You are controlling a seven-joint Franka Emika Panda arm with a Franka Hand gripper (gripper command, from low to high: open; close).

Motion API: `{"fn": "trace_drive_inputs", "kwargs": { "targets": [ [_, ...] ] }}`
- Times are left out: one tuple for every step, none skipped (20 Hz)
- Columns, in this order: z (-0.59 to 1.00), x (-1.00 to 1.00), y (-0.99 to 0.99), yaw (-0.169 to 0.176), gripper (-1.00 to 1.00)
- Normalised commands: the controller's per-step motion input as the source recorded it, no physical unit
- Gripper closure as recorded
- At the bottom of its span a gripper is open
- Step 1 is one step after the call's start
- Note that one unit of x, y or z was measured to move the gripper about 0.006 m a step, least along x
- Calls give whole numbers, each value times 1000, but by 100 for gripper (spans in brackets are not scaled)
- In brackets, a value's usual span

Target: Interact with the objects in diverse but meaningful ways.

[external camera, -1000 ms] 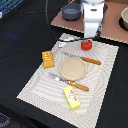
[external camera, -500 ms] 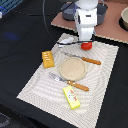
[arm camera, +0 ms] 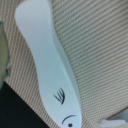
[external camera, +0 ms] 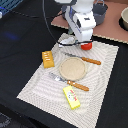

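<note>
The white toy fish point(arm camera: 47, 60) is lying flat on the ribbed beige placemat point(arm camera: 95, 45), filling the wrist view lengthwise — painted eye and gill mark at one end, the body narrowing toward the tail. It is looking like smooth moulded plastic: light, stiff and probably slippery, so a pinch across the narrow waist, flank to flank, seems the safest hold (the broad head end would likely squirm out). Lying so low on the cloth, it will probably need the jaws brought right down to the mat.

In the exterior view the gripper point(external camera: 80, 41) is hanging over the mat's far edge, leaving the fish in view to its left, with the red tomato point(external camera: 87, 46) just beside it. The jaws are wide open.

Further out, the bread loaf point(external camera: 47, 59), a round tan plate point(external camera: 73, 68) and the yellow packet point(external camera: 71, 97) are sitting on the same mat, on the dark counter point(external camera: 20, 40).
</note>
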Motion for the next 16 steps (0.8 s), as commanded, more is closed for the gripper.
{"fn": "trace_drive_inputs", "kwargs": {
  "targets": [
    [-329, -883, -60, 94, -100],
    [-354, -854, -49, 95, -100],
    [-357, -817, -40, 94, -100],
    [-380, -769, -29, 92, -100],
    [-363, -629, 0, 85, -100],
    [-326, -506, 0, 81, -100],
    [-323, -429, 0, 79, -100],
    [-297, -406, 0, 77, -100],
    [-289, -377, -6, 75, -100],
    [-289, -380, -20, 74, 100],
    [-271, -374, -23, 72, 100],
    [-271, -377, -26, 70, 100],
    [-271, -369, -40, 69, 100],
    [-271, -363, -40, 66, 100],
    [-263, -349, -54, 65, 100],
    [-260, -331, -51, 62, 100]
  ]
}}
